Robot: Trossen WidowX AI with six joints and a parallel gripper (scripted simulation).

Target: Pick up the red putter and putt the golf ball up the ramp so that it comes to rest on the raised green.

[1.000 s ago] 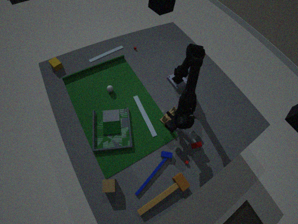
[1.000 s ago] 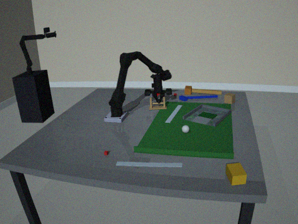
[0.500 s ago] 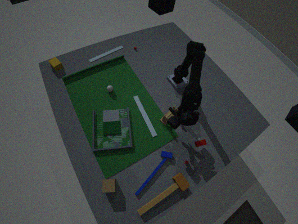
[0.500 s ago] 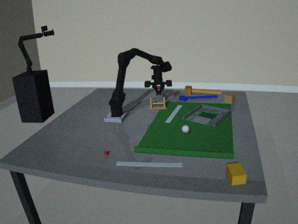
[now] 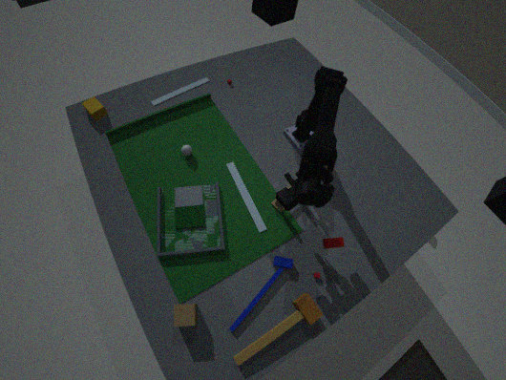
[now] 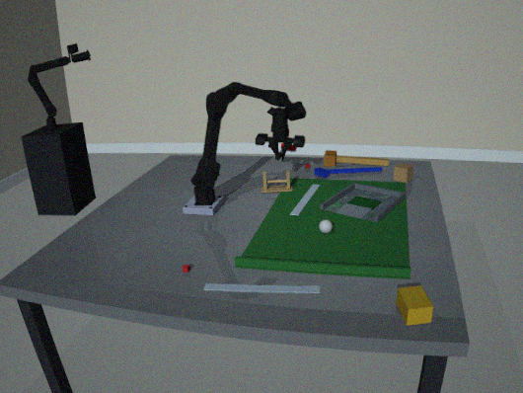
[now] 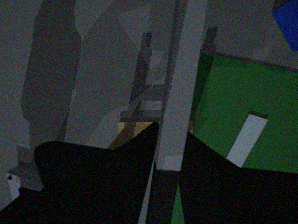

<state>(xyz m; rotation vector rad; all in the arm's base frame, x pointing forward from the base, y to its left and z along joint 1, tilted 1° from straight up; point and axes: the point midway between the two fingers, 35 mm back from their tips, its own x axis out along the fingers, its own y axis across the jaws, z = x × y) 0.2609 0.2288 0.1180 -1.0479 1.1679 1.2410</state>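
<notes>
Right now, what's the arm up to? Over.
Gripper shut on the red putter, raised above its wooden stand. Golf ball waiting on the green. Ramp approach unobstructed.

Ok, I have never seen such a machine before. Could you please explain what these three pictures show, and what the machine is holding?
It is one black robot arm bolted onto a grey table. One picture looks down from above, one from the side, and one from a camera on the arm's wrist. On the table lie a green mat, a white golf ball, a walled raised green, a blue mallet and some blocks. The gripper is closed on the putter, holding it by its grey shaft.
</notes>
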